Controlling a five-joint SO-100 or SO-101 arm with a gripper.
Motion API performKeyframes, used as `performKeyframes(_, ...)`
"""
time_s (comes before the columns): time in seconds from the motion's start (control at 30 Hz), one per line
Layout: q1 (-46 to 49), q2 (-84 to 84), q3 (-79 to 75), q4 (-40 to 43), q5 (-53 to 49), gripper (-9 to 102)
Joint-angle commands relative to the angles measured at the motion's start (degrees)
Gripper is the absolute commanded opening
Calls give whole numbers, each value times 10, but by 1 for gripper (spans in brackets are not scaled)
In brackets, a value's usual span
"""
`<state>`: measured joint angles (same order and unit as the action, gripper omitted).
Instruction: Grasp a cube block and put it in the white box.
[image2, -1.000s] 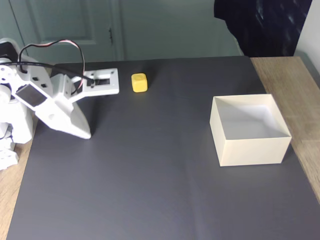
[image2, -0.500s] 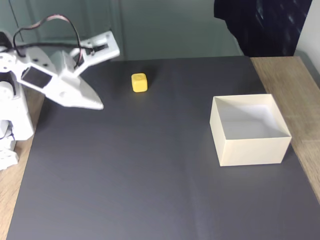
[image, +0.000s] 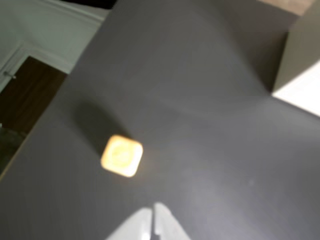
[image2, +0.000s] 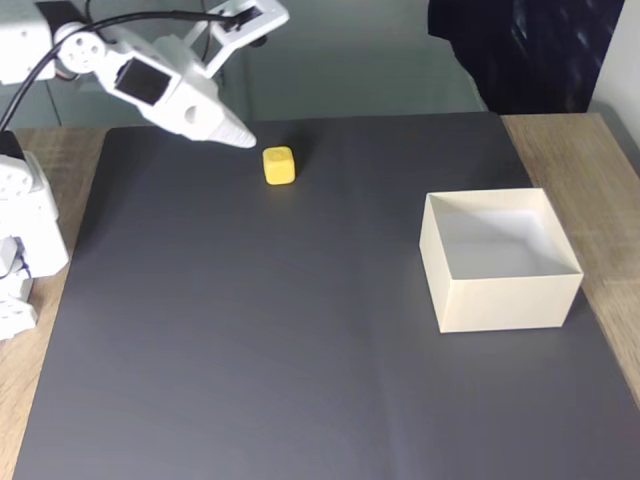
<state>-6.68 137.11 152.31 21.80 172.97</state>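
Cube block (image2: 279, 165) free beside seemingly closed (blurred) claw (image2: 245, 141)

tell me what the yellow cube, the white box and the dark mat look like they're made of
The cube block looks like smooth plastic or soft foam: rounded edges, even colour, faint sheen. The white box looks like thin matte card or paperboard, going by its slim straight walls. The dark mat seems a matte sheet, perhaps paper or vinyl, with a faint crease.
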Motion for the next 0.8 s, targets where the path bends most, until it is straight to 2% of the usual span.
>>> performKeyframes(0.0,-11,-36,-50,-22,-7,0)
performKeyframes(0.2,-6,-72,-57,-47,-11,0)
performKeyframes(0.5,27,-111,-57,-53,4,23)
performKeyframes(0.77,30,-186,-98,-78,0,29)
